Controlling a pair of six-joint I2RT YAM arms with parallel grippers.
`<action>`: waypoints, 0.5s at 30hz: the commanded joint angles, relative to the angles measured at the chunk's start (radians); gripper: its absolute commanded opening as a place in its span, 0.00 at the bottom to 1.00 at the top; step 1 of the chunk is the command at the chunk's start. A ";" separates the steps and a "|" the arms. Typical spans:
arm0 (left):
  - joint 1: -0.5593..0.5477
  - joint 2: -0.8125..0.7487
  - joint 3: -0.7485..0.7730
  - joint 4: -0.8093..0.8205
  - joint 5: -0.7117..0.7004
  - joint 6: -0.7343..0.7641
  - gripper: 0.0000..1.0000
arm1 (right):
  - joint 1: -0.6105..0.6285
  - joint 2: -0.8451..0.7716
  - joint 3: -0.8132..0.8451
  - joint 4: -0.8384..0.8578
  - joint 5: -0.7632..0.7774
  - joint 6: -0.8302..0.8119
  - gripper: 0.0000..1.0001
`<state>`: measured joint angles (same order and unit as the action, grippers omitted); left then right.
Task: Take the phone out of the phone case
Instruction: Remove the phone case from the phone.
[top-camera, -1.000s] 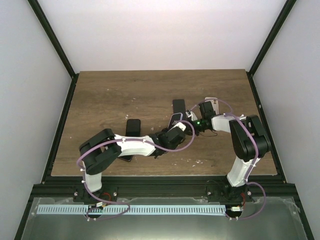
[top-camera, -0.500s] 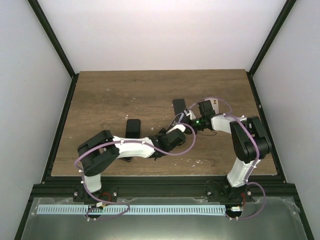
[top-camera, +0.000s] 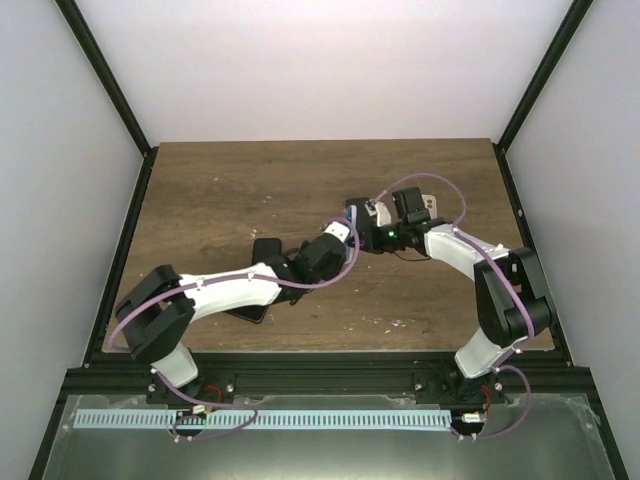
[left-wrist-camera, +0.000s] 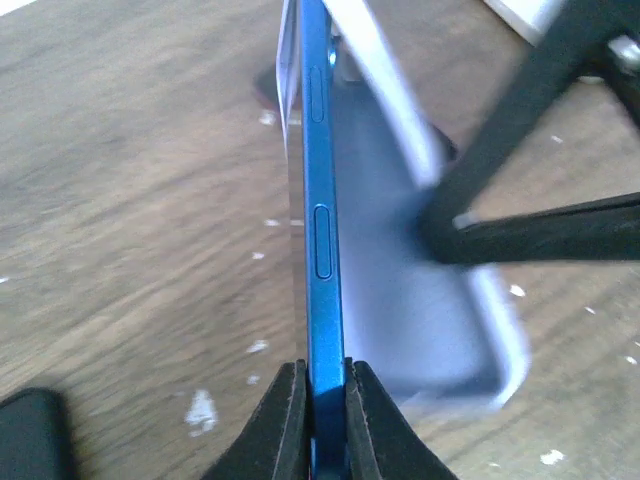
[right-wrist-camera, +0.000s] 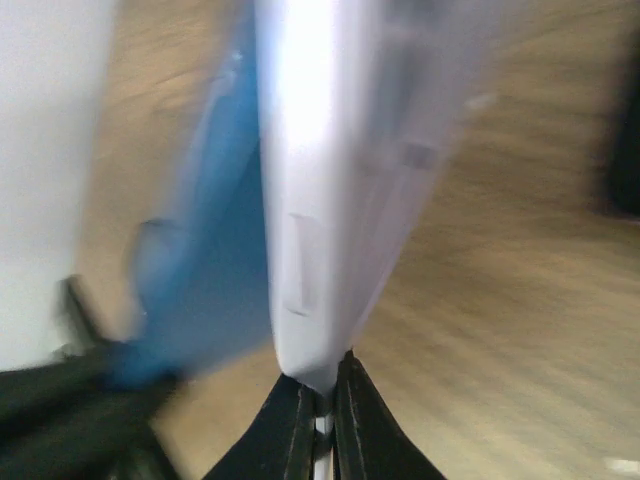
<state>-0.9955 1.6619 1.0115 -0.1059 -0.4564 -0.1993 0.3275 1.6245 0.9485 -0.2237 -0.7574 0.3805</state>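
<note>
Blue phone (left-wrist-camera: 318, 230) edge-on, its near end pinched tight between the left fingers (left-wrist-camera: 280, 430). Pale case (left-wrist-camera: 420, 300) sits just right of those fingers, angled away from the phone (blurred). Its rim is clamped in the closed right fingers (right-wrist-camera: 285, 445). Wooden surface (left-wrist-camera: 130, 200) behind both.

Bare table (top-camera: 220, 190) far-left gives passage; a dark slab (top-camera: 266, 250), perhaps a case, blocks mid-table.

Black slab (top-camera: 264, 249) on wooden table (top-camera: 220, 190), white flecks (top-camera: 397, 323) near front edge.
</note>
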 joint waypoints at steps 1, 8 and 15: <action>0.057 -0.128 -0.028 0.013 0.008 -0.109 0.00 | -0.049 -0.017 0.019 -0.043 0.349 -0.090 0.01; 0.059 -0.192 -0.061 0.062 0.079 -0.113 0.00 | -0.062 -0.024 0.050 -0.041 0.440 -0.061 0.01; 0.082 -0.120 0.007 -0.029 0.018 -0.032 0.00 | -0.181 -0.055 0.082 -0.074 0.370 -0.113 0.01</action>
<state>-0.9318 1.4975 0.9627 -0.1143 -0.3973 -0.2810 0.2306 1.6142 0.9962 -0.2916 -0.3794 0.3122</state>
